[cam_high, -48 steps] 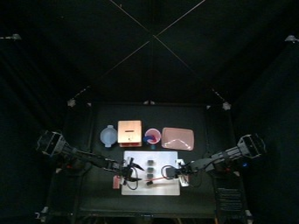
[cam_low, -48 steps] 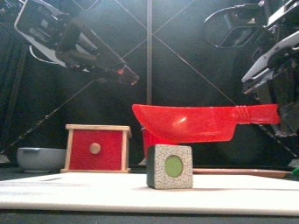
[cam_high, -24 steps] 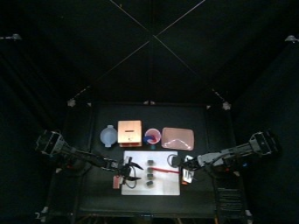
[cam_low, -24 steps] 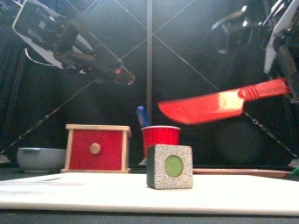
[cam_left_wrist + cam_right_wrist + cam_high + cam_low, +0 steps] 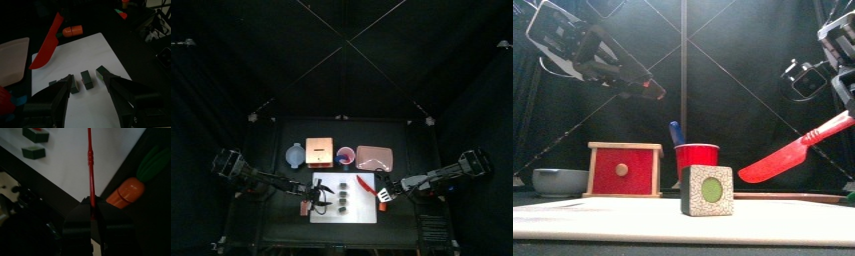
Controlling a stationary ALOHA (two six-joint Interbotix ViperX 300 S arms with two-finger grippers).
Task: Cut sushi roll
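The sushi roll lies as several short dark chunks on the white board. In the front view one chunk stands on end and shows a green centre. My left gripper hangs open above the chunks, holding nothing; it sits over the board's left edge. My right gripper is shut on the handle of a red knife. The knife slants down to the right of the chunks, above the board's right part.
Behind the board stand a grey bowl, a red-fronted wooden box and a red cup. A pinkish board lies back right. A toy carrot lies beside the white board's edge.
My right gripper has pulled the red knife back to the right and tipped its blade downward. The left arm has stayed where it was, open.
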